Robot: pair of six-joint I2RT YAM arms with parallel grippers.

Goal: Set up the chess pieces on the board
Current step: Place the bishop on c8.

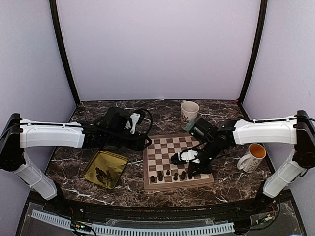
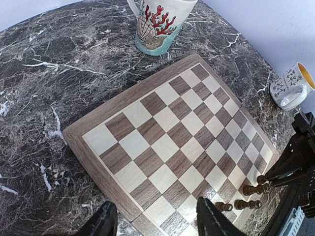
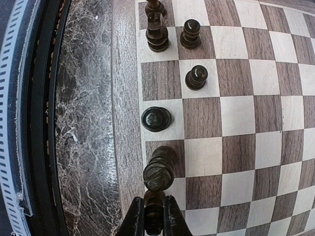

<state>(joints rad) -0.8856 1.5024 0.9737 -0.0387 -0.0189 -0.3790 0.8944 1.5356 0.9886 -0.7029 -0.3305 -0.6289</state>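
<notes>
Opening here is the risky part: the right gripper (image 3: 153, 202) is clamped on a dark chess piece (image 3: 153, 221) at the near rim of the board (image 3: 125, 98), and another piece (image 3: 158, 171) stands just ahead of its fingertips, almost touching. Spreading fingers or a tilted lift-off could topple that neighbour or leave the held piece off its square. Farther ahead, more pieces (image 3: 197, 77) crowd the edge rows. The left gripper (image 2: 157, 223) hangs empty, fingers apart, over the board's left edge. Beside it, off the board, a gold tray (image 1: 117, 160) holds unplaced pieces; a coral mug (image 2: 157, 24) stands beyond.
</notes>
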